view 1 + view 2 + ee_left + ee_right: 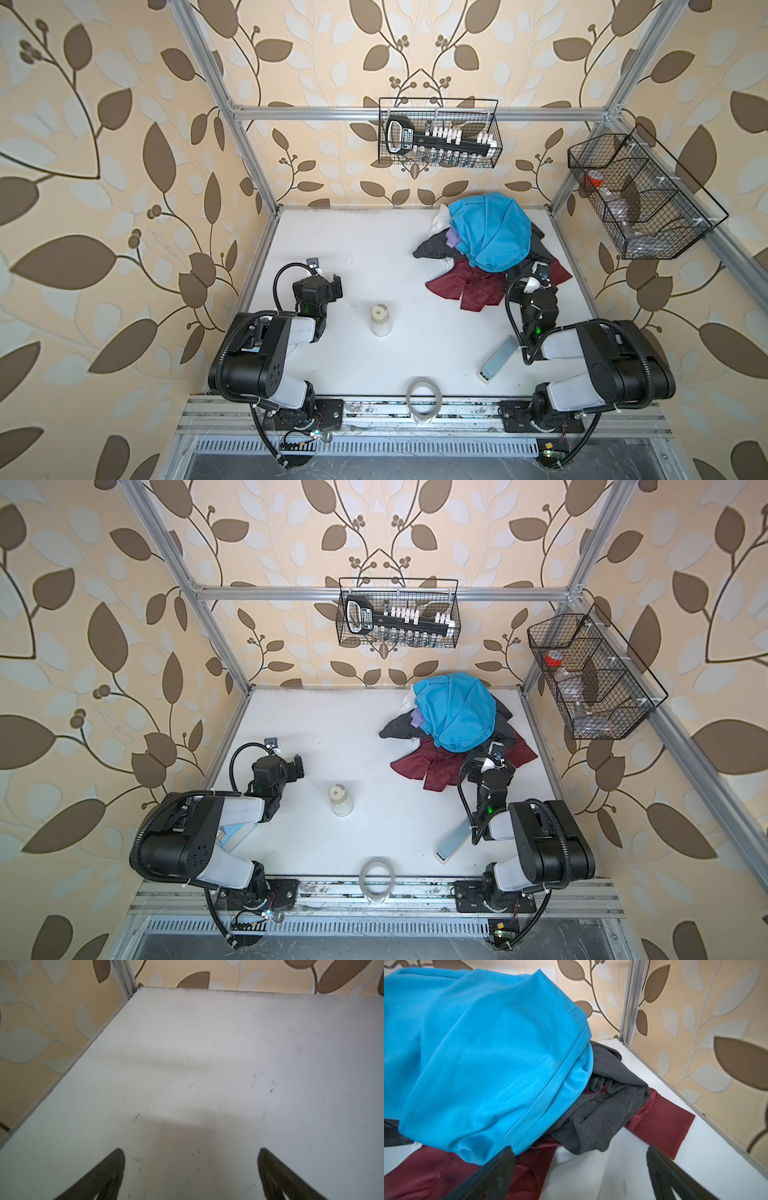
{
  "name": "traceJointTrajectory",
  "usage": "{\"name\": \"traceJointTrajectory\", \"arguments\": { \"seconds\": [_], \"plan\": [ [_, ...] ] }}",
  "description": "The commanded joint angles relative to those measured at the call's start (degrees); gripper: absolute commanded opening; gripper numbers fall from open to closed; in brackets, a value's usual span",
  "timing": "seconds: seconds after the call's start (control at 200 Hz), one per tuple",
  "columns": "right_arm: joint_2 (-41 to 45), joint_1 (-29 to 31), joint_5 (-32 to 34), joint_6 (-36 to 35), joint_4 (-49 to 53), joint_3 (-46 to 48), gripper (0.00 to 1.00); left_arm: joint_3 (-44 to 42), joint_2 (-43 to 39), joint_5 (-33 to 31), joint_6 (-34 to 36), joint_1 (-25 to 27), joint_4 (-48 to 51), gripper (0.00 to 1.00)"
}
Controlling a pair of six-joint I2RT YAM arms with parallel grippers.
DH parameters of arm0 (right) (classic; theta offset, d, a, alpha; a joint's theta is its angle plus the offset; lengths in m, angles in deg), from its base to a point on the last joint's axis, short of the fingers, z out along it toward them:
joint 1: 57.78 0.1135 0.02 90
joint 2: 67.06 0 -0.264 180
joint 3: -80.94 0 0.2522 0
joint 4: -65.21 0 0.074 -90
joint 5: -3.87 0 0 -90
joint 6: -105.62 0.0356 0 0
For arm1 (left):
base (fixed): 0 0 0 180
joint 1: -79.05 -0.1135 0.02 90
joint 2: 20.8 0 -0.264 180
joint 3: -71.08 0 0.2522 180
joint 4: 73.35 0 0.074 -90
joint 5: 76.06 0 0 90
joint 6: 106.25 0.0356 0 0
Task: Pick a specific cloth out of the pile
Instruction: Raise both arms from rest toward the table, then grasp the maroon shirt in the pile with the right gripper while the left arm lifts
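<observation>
The pile (pixel 490 232) (pixel 455 708) sits at the back right of the white table, with a bright turquoise piece (pixel 477 1053) on top. The cloth (pixel 465 291) (pixel 419 766) is dark maroon and spreads out from under the pile's near side. One flat strip of the cloth (pixel 662 1124) reaches toward the table's right edge. My right gripper (pixel 534 277) (pixel 579 1149) stands open at the pile's near edge. Nothing is gripped: bare white table and maroon cloth lie between its fingers, and a dark grey garment (pixel 602 1109) hangs just beyond. My left gripper (pixel 336 284) (pixel 190 1149) is open over bare table on the left.
A white bottle (pixel 380 320) stands mid-table. A pale blue flat bar (pixel 498 358) lies beside the right arm. A tape ring (pixel 423 400) rests at the front edge. Wire baskets hang on the back wall (pixel 440 133) and right wall (pixel 640 195). The table's right edge and frame post (pixel 631 1012) are close to the right gripper.
</observation>
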Motion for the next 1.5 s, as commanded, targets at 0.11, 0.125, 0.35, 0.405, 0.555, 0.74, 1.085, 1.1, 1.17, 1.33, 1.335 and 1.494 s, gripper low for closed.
{"name": "traceJointTrajectory", "arguments": {
  "seconds": [0.11, 0.125, 0.35, 0.405, 0.555, 0.74, 1.085, 1.1, 1.17, 1.33, 1.335, 1.494],
  "plan": [
    [1.4, 0.3, -0.2, -0.2, 2.8, -1.7, 1.0, 3.3, -17.1, -2.6, -2.0, 0.6, 13.2, 0.99],
    [1.7, 0.5, -0.3, -0.8, 3.2, -2.2, 1.0, 3.4, -18.3, -1.7, -2.2, 0.6, 14.0, 0.99],
    [15.1, 3.5, 6.3, -0.9, 32.8, -14.9, 1.0, 9.7, -32.7, 13.7, -5.9, 1.3, 30.8, 0.99],
    [18.3, 3.6, 5.9, -0.5, 38.8, -17.4, 1.0, 11.7, -35.3, 19.3, -6.5, 1.4, 34.9, 0.99],
    [24.0, 3.9, 2.4, 1.7, 57.3, -26.3, 1.0, 16.0, -40.6, 36.0, -6.8, 1.4, 42.9, 0.99],
    [22.8, 4.8, -5.2, 5.4, 76.6, -36.0, 1.0, 16.8, -42.7, 49.5, -8.7, 4.7, 42.9, 0.99],
    [8.5, 17.5, -5.0, 4.6, 87.2, -42.0, 1.0, 22.6, -37.2, 63.5, -2.4, 12.9, 50.4, 0.99],
    [7.8, 18.2, -4.9, 4.6, 87.2, -42.0, 1.0, 22.8, -37.0, 63.6, -2.0, 13.2, 50.6, 0.99],
    [4.9, 19.8, -4.6, 4.6, 87.6, -42.3, 1.0, 23.3, -36.3, 64.2, -1.1, 14.3, 51.7, 0.99],
    [-1.6, 21.3, -4.1, 5.5, 88.1, -43.1, 1.0, 24.3, -35.5, 62.9, -0.3, 15.7, 53.8, 0.99],
    [-1.8, 21.3, -4.1, 5.5, 88.1, -43.1, 1.0, 24.3, -35.5, 62.8, -0.2, 15.7, 53.9, 0.99],
    [-6.5, 21.8, -3.5, 6.4, 87.9, -44.4, 1.0, 24.6, -36.1, 62.2, 0.2, 16.8, 54.6, 0.99]
  ]
}}
